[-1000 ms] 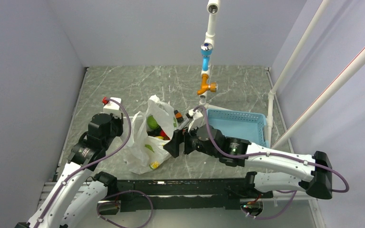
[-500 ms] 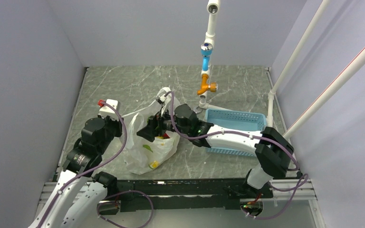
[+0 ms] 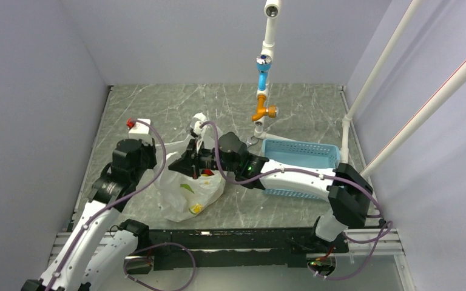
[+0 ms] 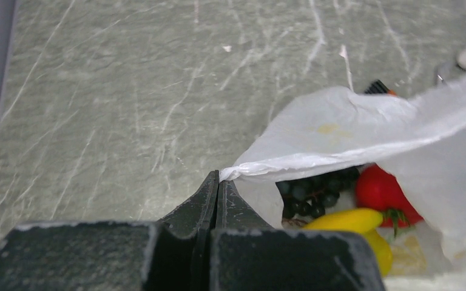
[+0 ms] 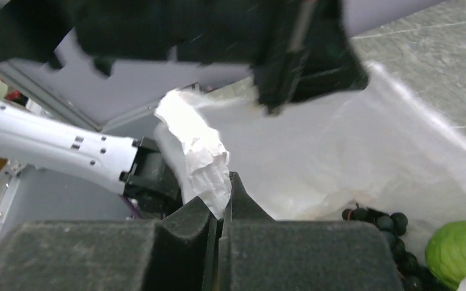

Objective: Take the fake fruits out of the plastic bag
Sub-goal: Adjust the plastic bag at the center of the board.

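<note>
The plastic bag (image 3: 188, 193) lies between my two arms, its mouth pulled open. My left gripper (image 4: 218, 177) is shut, with the bag's left rim (image 4: 291, 163) pinched at its tips. My right gripper (image 5: 220, 195) is shut on a crumpled fold of the bag's film (image 5: 200, 151) at the mouth's left side. Inside the bag, the left wrist view shows dark grapes (image 4: 315, 191), a red fruit (image 4: 381, 189), a yellow banana (image 4: 346, 221) and a yellow oval fruit (image 4: 381, 253). The right wrist view shows the grapes (image 5: 391, 233) and a green fruit (image 5: 461, 248).
A light blue basket (image 3: 306, 159) stands right of the bag, partly under my right arm. A white pipe with a blue and orange tap (image 3: 262, 103) hangs down behind it. White pipes (image 3: 364, 85) run along the right wall. A dark orange-tipped object (image 4: 377, 88) lies right of the bag.
My right arm swung left from beside the bag to its mouth, and its jaws went from open to shut on the film. The left arm shifted slightly, still holding the rim.
</note>
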You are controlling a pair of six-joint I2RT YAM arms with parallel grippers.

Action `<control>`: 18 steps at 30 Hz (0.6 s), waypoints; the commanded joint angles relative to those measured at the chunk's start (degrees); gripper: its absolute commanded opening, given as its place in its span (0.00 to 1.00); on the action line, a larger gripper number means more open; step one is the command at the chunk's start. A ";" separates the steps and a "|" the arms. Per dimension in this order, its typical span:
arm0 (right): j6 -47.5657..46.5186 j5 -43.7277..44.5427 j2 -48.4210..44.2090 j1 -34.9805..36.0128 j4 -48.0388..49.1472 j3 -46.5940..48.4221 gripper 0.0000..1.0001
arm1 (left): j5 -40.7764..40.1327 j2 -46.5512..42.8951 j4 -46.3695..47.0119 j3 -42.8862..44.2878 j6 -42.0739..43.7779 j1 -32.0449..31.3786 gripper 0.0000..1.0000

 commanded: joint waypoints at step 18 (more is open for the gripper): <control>-0.33 43.14 -3.06 35.24 -4.22 -12.45 0.00 | 18.22 1.71 10.68 -1.36 -5.90 16.11 0.00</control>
